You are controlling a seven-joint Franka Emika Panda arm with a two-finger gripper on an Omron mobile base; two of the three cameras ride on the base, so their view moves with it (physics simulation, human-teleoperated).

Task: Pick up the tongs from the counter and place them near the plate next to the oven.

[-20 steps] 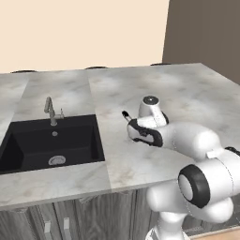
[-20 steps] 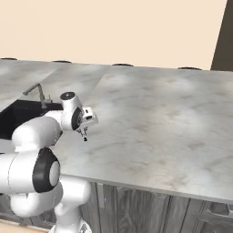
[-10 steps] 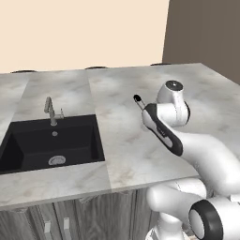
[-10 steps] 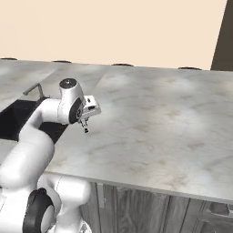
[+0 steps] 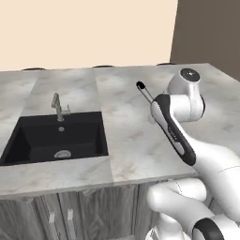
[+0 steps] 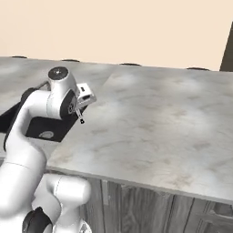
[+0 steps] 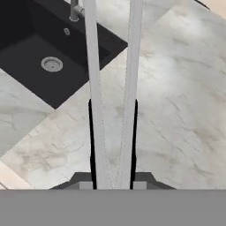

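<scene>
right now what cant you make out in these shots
- Claw: hand view shows its fingers flanking the tongs; contact is too fine to confirm.
- Tongs' far ends: cut by the hand view's top edge. In the left base view the arm hides all but one black end and some of the thin shafts.
- Sink: partly hidden by the arm in the right base view.

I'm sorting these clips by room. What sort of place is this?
A kitchen, most likely: a veined marble counter over wood cabinets, with a black sink and grey faucet. The gripper holds tongs.
</scene>
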